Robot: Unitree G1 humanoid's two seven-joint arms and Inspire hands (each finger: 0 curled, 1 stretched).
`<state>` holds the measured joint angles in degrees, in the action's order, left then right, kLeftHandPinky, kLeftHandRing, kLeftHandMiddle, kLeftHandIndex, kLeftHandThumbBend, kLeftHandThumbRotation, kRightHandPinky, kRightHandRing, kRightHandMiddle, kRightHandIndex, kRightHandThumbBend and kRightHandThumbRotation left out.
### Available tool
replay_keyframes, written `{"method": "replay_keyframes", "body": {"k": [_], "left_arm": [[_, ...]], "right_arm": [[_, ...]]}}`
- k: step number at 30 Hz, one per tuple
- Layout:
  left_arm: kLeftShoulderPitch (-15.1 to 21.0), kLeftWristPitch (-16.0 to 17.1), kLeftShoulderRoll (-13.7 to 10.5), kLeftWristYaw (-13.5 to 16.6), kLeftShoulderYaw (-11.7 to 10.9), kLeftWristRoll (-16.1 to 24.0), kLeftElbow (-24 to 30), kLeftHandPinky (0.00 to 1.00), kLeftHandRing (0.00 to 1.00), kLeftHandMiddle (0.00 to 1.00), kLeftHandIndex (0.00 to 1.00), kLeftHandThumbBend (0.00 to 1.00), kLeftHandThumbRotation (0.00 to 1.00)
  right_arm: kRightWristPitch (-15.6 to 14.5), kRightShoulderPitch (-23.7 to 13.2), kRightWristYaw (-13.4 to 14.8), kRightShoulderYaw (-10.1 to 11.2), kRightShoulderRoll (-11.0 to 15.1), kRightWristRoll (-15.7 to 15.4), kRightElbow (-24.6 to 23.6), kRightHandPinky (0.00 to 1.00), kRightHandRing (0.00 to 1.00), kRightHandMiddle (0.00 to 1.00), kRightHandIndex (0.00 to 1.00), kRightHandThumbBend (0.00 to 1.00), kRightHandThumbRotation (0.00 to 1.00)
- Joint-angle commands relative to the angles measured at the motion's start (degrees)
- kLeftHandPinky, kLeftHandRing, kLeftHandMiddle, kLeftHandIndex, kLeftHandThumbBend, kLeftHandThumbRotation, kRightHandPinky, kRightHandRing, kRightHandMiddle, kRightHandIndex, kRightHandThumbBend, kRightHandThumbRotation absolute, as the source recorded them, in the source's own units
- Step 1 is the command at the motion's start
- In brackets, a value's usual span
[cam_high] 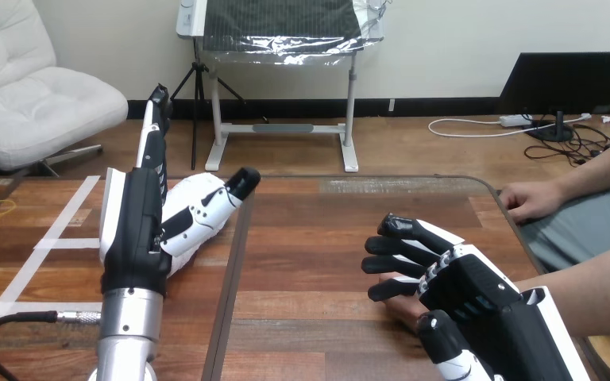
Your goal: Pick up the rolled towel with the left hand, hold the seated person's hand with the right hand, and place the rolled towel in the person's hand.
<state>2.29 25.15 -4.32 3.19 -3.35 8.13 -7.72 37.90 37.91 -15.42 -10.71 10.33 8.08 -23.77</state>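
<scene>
The rolled towel [193,190] is lying on the left part of the wooden table [310,238], just beside the seam that is running between the two table boards. The left hand [135,222] is held on its edge in the air, well above the towel. Its fingers [156,119] are pointing straight away, far and a little upward, and its thumb [234,186] is stretching out above the towel. So the towel is lying below the hand, and the hand is not closing round it. I cannot tell if the towel is resting fully on the table.

At the right, the right hand [469,286] is hovering above the person's hand [401,308]. Its fingers are bending down over that hand and its thumb is standing apart, so it is not clasping it. The person's other hand [528,198] is resting at the far right edge of the table, well apart. White tape [52,242] is running over the table at the left.
</scene>
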Motion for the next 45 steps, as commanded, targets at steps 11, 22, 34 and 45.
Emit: {"method": "replay_keyframes", "body": {"k": [11, 22, 34, 45], "left_arm": [[3.3, 2.2, -0.3, 1.2, -0.4, -1.3, -0.7, 1.0, 1.0, 1.0, 1.0, 0.69, 0.54], [2.3, 1.6, -0.1, 2.1, -0.1, -0.6, 0.3, 1.0, 1.0, 1.0, 1.0, 0.65, 0.6], [2.0, 1.4, -0.2, 2.3, -0.1, -0.9, 0.0, 1.0, 1.0, 1.0, 1.0, 0.63, 0.6], [2.9, 1.1, -0.4, 2.1, -0.4, -1.5, -1.0, 1.0, 1.0, 1.0, 1.0, 0.66, 0.43]], "right_arm": [[0.5, -1.8, 0.4, 0.1, -0.5, 0.1, -1.8, 0.62, 0.73, 0.77, 0.79, 0.53, 0.61], [0.0, -1.7, 0.2, 0.2, -0.1, 0.7, -2.2, 0.65, 0.73, 0.77, 0.79, 0.53, 0.6], [0.0, -2.1, 0.2, 0.2, -0.1, 0.5, -2.2, 0.65, 0.73, 0.76, 0.79, 0.53, 0.59], [-0.5, -2.2, 0.1, -0.1, -0.1, 0.6, -2.4, 0.65, 0.73, 0.77, 0.79, 0.53, 0.57]]}}
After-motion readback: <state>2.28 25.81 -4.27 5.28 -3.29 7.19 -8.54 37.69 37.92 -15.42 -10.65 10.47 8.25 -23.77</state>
